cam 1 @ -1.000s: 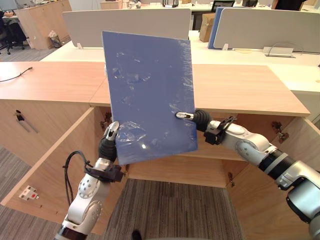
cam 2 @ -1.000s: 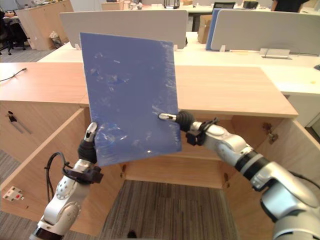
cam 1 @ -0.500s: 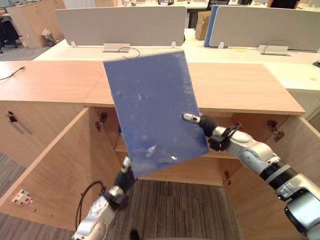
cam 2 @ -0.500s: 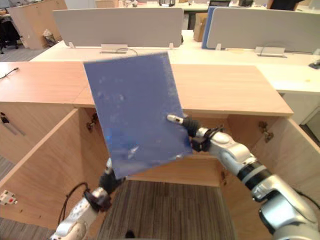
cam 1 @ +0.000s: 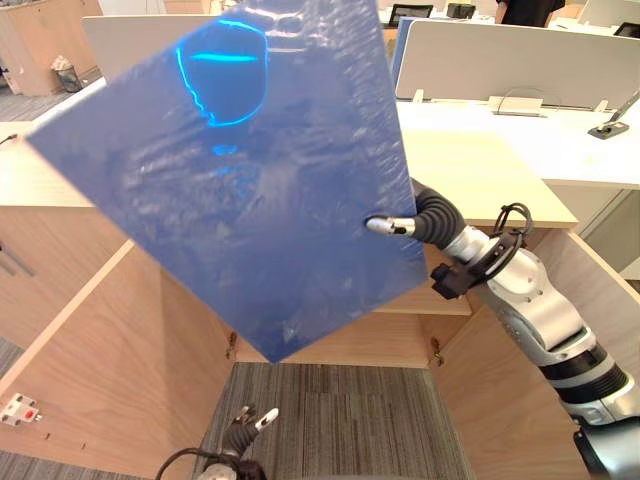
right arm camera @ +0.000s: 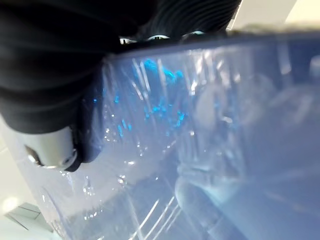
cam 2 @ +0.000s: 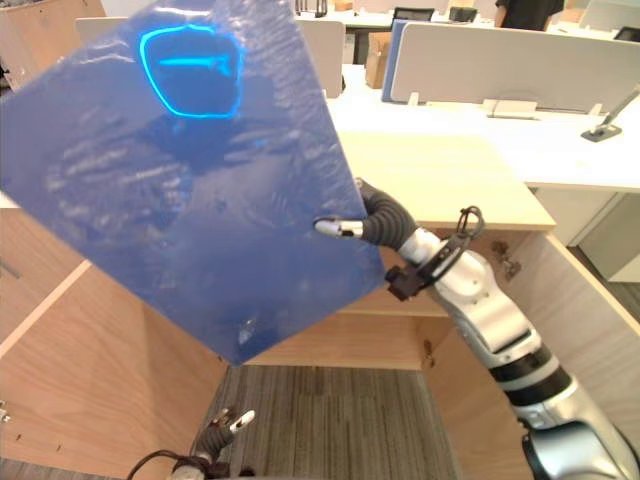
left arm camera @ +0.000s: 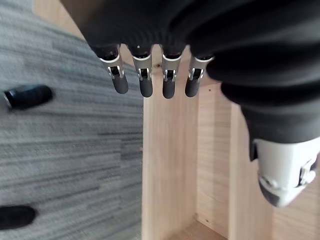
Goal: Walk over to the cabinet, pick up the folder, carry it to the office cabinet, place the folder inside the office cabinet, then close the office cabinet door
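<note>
A large translucent blue folder [cam 1: 240,170] hangs tilted in the air in front of the open wooden office cabinet [cam 1: 485,180], close to my head and hiding most of the cabinet's inside. My right hand [cam 1: 432,214] is shut on the folder's right edge, thumb [cam 1: 388,226] pressed on the front face and the other fingers behind the sheet. The right wrist view has that thumb [right arm camera: 52,150] flat against the folder [right arm camera: 215,145]. My left hand [cam 1: 246,428] is low over the carpet, open and holding nothing, its fingers [left arm camera: 145,80] straight beside the cabinet's wood.
Both cabinet doors stand open: the left door [cam 1: 100,360] and the right door [cam 1: 505,400]. An inner shelf [cam 1: 440,304] shows past the folder. White desks with grey dividers [cam 1: 520,60] lie behind. Grey carpet [cam 1: 340,420] covers the floor in front.
The folder has swung up and nearer to my head, tilting further. My left hand has let go of its lower corner and dropped toward the floor. The right hand keeps its hold.
</note>
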Controlling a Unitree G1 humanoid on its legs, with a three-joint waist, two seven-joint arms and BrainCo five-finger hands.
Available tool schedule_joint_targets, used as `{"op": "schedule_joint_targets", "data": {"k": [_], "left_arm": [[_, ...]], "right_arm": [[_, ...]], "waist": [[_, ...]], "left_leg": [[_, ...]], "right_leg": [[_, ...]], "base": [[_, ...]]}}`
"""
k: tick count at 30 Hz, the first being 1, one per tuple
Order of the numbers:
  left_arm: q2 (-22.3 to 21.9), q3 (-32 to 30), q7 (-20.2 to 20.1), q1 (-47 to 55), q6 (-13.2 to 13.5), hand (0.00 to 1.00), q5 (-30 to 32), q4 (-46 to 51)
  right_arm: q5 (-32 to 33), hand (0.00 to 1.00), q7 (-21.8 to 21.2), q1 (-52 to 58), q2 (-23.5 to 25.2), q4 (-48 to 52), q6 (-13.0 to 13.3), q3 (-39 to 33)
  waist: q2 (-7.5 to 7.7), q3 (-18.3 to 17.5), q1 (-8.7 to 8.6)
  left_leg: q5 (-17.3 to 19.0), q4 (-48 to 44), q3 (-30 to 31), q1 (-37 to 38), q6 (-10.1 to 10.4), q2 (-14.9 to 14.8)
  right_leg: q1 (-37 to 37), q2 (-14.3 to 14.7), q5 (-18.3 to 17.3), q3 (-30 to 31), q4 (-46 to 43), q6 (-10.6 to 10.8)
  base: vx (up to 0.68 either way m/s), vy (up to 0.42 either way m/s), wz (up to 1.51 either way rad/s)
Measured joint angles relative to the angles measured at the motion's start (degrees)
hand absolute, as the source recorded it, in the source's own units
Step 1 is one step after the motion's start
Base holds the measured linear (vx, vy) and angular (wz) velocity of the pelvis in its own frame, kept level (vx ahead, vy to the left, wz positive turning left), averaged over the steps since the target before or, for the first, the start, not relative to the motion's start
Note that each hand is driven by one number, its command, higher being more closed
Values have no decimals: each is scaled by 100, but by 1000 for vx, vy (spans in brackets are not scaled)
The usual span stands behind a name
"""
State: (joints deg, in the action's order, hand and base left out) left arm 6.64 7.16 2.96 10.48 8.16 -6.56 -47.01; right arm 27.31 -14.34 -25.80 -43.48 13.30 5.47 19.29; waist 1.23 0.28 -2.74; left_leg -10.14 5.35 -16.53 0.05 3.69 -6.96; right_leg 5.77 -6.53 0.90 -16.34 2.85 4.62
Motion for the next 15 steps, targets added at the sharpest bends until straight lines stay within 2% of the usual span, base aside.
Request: {"op": "schedule_joint_targets", "data": {"k": [5,10,11,13,14,15], "left_arm": [[27,-388,220,21,-56,0,440,-429],[90,-689,244,-41,-100,0,989,-573],[157,-717,242,-59,-109,0,1186,-589],[197,-780,243,-65,-121,0,1291,-616],[245,-840,244,-74,-150,0,1324,-683],[263,-847,245,-66,-174,0,1341,-720]], "right_arm": [[-922,100,12,444,32,148,155,124],[-2671,100,134,805,-61,-239,559,719],[-3435,100,149,901,-64,-817,698,1088],[-4016,100,138,957,-58,-1488,715,1361],[-4580,100,122,965,1,-2319,706,1523],[-4844,100,125,966,39,-2653,694,1541]], "waist": [[29,4,19],[48,11,11],[56,11,24],[55,16,80],[49,36,114],[41,48,129]], "left_leg": [[5,0,-39,-4,6,-6],[46,-6,-140,0,44,-16],[81,-17,-149,-1,73,-15],[105,-26,-150,-9,83,-7],[126,-27,-146,-10,87,12],[134,-28,-144,-8,83,22]], "right_leg": [[-45,1,0,55,-22,0],[-111,2,11,124,-37,-11],[-141,-1,11,144,-49,-10],[-183,-8,10,180,-62,-9],[-200,-26,9,192,-69,-7],[-205,-35,8,200,-71,-5]], "base": [[-9,6,-5],[-15,9,-11],[-9,10,-8],[-6,17,-11],[0,16,-10],[7,21,-7]]}}
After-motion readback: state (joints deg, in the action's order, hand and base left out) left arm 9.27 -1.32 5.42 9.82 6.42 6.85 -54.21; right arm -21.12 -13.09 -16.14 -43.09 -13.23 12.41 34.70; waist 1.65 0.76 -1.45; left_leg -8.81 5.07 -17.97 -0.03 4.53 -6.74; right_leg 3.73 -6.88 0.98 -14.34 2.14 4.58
